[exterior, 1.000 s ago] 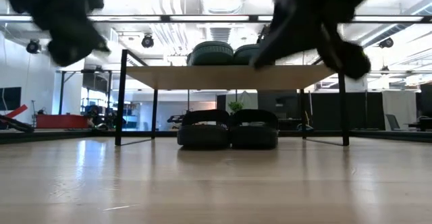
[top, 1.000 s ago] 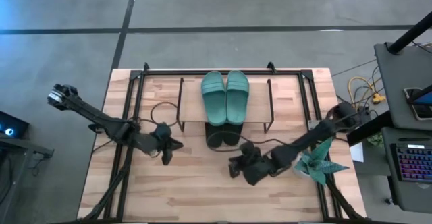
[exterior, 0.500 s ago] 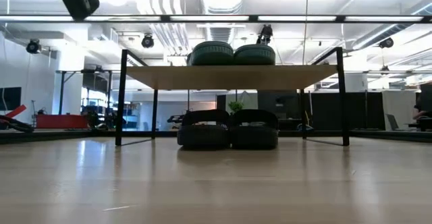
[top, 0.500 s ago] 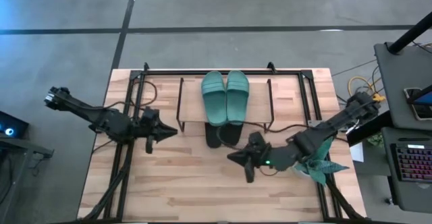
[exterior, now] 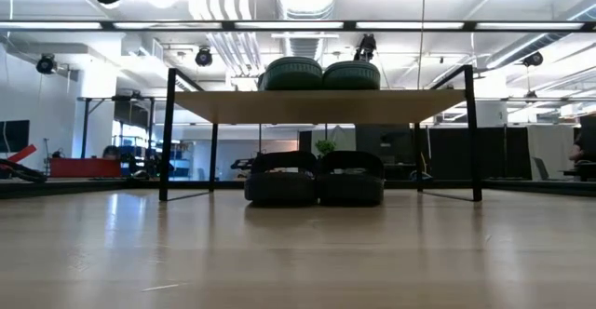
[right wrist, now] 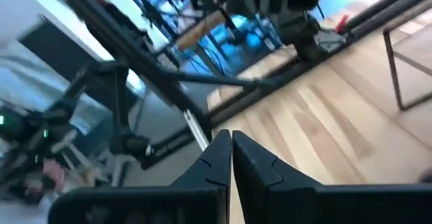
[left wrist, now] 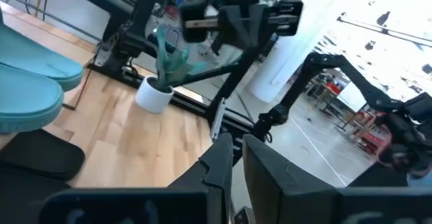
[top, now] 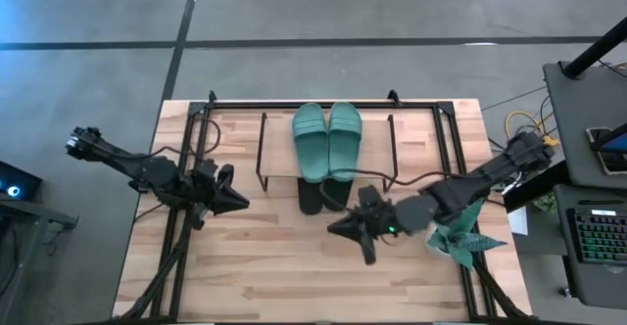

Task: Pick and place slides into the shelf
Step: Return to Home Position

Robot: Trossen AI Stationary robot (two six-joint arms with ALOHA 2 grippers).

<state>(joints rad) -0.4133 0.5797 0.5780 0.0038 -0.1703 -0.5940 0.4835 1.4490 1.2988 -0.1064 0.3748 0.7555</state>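
Observation:
Two teal slides (top: 327, 141) lie side by side on the shelf's top board (exterior: 317, 106). Two black slides (exterior: 315, 179) rest on their soles on the table under that board, between the shelf's thin black legs. My left gripper (top: 241, 205) hangs in the air left of the shelf, pointing level toward the right, shut with nothing in it. My right gripper (top: 335, 229) hovers near and right of the black slides, pointing left, shut and empty. In the left wrist view the teal slides (left wrist: 27, 82) show above a black slide (left wrist: 40, 158).
A green spiky plant in a white pot (top: 460, 239) stands at the table's right edge behind my right arm. A large black frame (top: 196, 129) runs around the tabletop. Bare wood (top: 294, 276) lies between the shelf and the near edge.
Both grippers have risen higher above the tabletop and tipped from pointing down to about level; in the low view they have gone up out of the picture. My left gripper has drawn a little toward the far edge. The slides have kept still.

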